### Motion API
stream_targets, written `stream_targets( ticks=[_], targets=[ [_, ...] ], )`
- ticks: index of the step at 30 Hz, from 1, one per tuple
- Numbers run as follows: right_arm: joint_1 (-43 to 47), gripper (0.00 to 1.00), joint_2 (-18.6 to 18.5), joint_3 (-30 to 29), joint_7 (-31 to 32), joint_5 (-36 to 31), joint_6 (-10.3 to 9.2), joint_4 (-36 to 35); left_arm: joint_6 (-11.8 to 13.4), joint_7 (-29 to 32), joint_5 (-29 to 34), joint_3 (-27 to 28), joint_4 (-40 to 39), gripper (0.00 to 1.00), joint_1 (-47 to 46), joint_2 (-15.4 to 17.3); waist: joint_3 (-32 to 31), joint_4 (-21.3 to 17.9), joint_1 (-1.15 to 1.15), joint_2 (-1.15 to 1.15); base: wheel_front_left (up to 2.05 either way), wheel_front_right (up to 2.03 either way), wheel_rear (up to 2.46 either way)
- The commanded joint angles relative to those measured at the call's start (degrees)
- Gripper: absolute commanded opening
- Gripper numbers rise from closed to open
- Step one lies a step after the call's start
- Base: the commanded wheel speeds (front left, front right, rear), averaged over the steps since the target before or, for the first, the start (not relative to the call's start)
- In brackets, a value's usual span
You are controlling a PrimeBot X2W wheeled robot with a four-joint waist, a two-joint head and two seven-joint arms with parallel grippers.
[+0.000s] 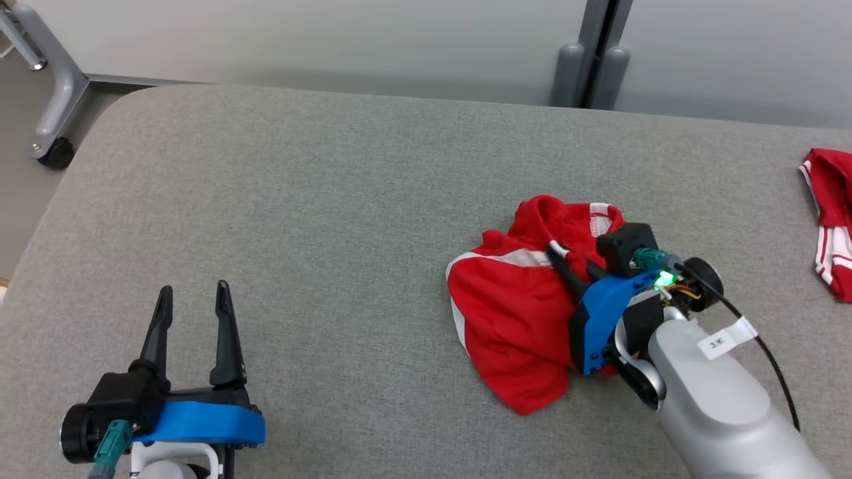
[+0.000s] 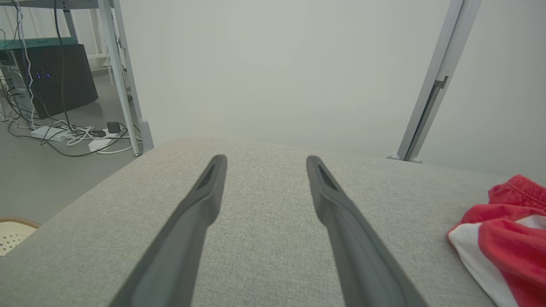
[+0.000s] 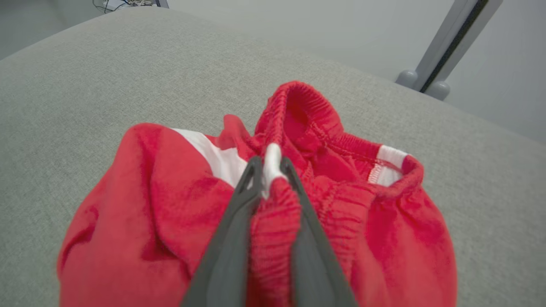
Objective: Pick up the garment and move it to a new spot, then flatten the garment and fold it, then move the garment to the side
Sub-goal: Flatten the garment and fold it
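A crumpled red fabric garment [image 1: 512, 313] with white side stripes and an elasticated waistband lies in a heap on the grey woven-cloth table [image 1: 333, 199]. It sits right of the table's middle, roughly midway between the near and far edges.

The right gripper [image 3: 270, 170] reaches into the heap from the near right side. Its two long dark fingers are drawn close together on a raised fold of the gathered waistband. Red elastic bunches between them, and a small white piece of the cloth pokes out at the fingertips. The rest of the garment rests on the table around and beneath the fingers.

The left gripper [image 1: 193, 289] is at the near left, well apart from the garment. Its jaws are spread wide, with nothing between them, and the fingers point toward the far edge over bare grey cloth. In the left wrist view the garment's near-left corner [image 2: 503, 243] shows at the right edge of that view.

A second red and white piece of clothing [image 1: 832, 219] lies at the far right edge of the table, well apart from the first. Beyond the table stands a pale wall with a grey upright post [image 1: 592, 66].
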Motion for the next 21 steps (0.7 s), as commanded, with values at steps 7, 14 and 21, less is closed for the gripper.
stream_targets(
  ticks=[7, 14, 21],
  targets=[
    [-7.32, 0.00, 0.20, 0.62, -5.48, 0.42, 0.02, 2.61, -0.41, -0.24, -0.17, -0.77, 0.77, 1.00, -1.68, -0.42, 0.78, 1.81, -0.01, 0.00, 0.00, 0.00, 0.00],
    [-19.90, 0.00, 2.18, -2.30, -12.13, -1.73, 0.02, 6.87, -0.56, -0.24, -0.48, -1.22, 1.10, 1.00, -2.75, -0.49, 1.95, 3.55, -0.01, 0.00, 0.00, 0.00, 0.00],
    [-29.96, 0.00, 4.16, -5.74, -16.04, -3.40, 0.02, 10.05, 0.07, -0.24, -1.05, -1.45, 1.00, 1.00, -3.06, -0.52, 2.19, 4.14, -0.01, 0.00, 0.00, 0.00, 0.00]
  ],
)
